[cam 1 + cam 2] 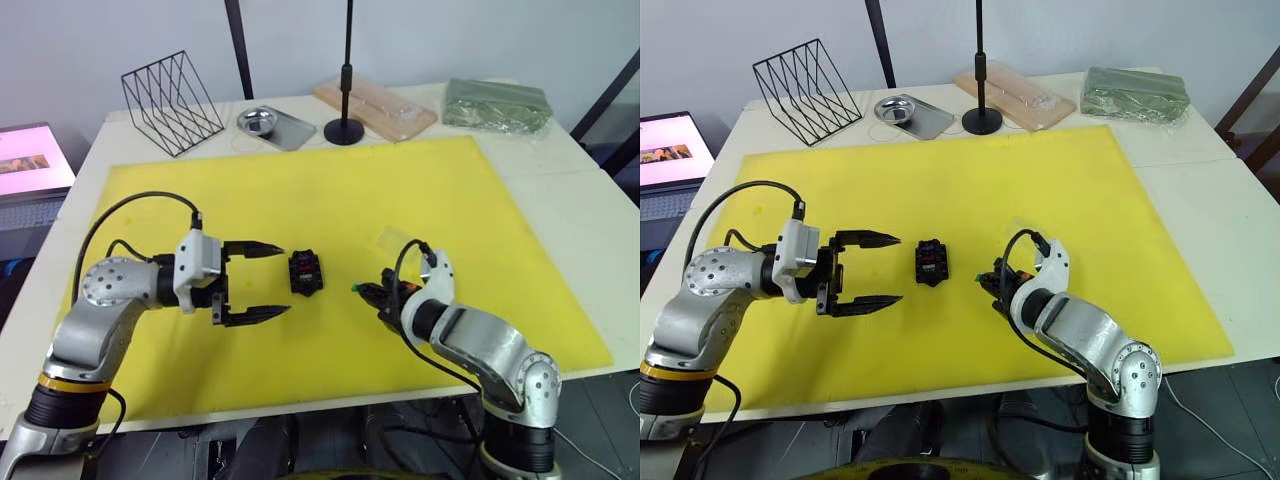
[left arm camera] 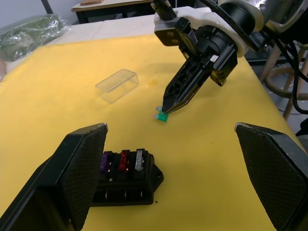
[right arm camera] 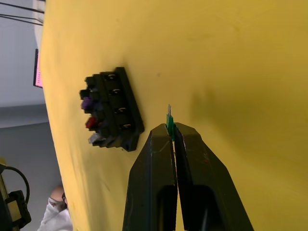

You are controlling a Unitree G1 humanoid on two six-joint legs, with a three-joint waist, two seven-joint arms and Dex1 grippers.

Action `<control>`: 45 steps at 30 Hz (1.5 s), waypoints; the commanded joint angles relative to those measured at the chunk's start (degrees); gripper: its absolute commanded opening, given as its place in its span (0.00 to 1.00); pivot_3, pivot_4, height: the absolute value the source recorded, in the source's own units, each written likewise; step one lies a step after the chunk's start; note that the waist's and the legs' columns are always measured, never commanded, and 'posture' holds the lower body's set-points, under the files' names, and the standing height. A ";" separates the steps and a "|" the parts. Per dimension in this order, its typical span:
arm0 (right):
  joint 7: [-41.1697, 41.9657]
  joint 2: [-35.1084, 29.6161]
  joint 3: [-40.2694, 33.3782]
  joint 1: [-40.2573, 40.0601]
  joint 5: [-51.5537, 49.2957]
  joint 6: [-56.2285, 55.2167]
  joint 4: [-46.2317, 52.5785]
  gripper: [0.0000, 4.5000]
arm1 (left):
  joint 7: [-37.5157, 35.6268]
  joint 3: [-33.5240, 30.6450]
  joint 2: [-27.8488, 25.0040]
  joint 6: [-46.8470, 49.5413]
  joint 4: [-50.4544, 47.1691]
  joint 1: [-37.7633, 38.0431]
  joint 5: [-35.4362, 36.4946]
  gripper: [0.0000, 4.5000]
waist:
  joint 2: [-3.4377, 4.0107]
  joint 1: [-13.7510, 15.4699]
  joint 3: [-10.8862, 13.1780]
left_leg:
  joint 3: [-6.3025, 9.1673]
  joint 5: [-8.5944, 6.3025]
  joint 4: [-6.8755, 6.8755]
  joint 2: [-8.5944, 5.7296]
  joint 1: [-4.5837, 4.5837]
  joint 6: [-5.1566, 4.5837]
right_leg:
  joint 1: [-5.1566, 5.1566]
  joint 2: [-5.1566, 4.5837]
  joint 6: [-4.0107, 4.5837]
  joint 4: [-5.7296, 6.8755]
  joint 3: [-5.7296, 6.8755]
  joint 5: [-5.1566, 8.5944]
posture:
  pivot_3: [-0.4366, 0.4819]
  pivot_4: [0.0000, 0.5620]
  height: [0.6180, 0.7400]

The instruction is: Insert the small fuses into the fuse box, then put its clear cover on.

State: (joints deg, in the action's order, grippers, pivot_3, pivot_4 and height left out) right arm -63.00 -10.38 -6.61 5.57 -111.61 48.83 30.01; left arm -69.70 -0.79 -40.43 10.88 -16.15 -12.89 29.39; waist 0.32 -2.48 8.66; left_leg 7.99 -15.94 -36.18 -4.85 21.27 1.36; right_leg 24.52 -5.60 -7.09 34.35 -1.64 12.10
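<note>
On the yellow mat (image 1: 330, 190), the right gripper (image 3: 172, 131) pinches a green fuse (image 3: 169, 120) at 3 o'clock from the fuse box (image 1: 305, 271); the left gripper (image 1: 258, 283) is spread wide.

head views overhead, wrist views close, sharing fuse box (image 2: 126, 183)

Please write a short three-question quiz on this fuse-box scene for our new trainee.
1. True or false: the right gripper is shut on the green fuse.
2. Which fuse colours already sit in the fuse box? A) purple, red, grey B) green, blue, yellow C) none
3. Fill in: the clear cover lies on the ____ mat, apart from the box.

Key: 1 true; 2 A; 3 yellow. The left gripper is open beside the box.
</note>
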 commanded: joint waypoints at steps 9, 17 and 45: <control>3.93 -9.54 6.80 -8.55 -1.39 -13.22 12.20 0.00 | 0.30 -1.64 -0.81 0.25 -4.19 3.71 1.80 1.00 | -0.02 0.35 0.00 | 0.00 0.00 0.00 0.03 0.00 0.00 | -0.03 0.01 0.01 -0.06 -0.01 0.00 | 0.48 0.27 1.00; -1.34 -11.11 10.33 -7.66 -1.39 -18.91 12.56 0.00 | -0.22 -1.13 -0.94 -0.09 -3.73 3.27 1.79 1.00 | -0.05 0.63 0.02 | -0.01 0.00 -0.01 0.06 0.01 0.00 | -0.04 0.02 0.02 -0.09 -0.01 0.01 | 0.48 0.27 1.00; 94.75 -58.99 14.67 27.19 25.57 23.18 -18.04 1.00 | -1.84 1.77 0.35 -2.42 -2.97 3.26 0.50 1.00 | 0.01 1.73 0.35 | -0.52 -0.16 -0.53 0.35 0.00 -0.27 | -0.38 0.17 0.35 -0.27 0.16 0.09 | 0.48 0.27 1.00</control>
State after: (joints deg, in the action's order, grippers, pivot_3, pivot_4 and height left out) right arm 17.42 -69.05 3.08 30.91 -96.07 70.91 12.92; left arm -71.04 1.05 -40.07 9.60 -18.59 -8.87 30.28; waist 0.33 -0.75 9.01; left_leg 7.47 -16.26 -36.76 -4.31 21.27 0.85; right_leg 24.15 -5.24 -6.72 34.07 -1.41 12.22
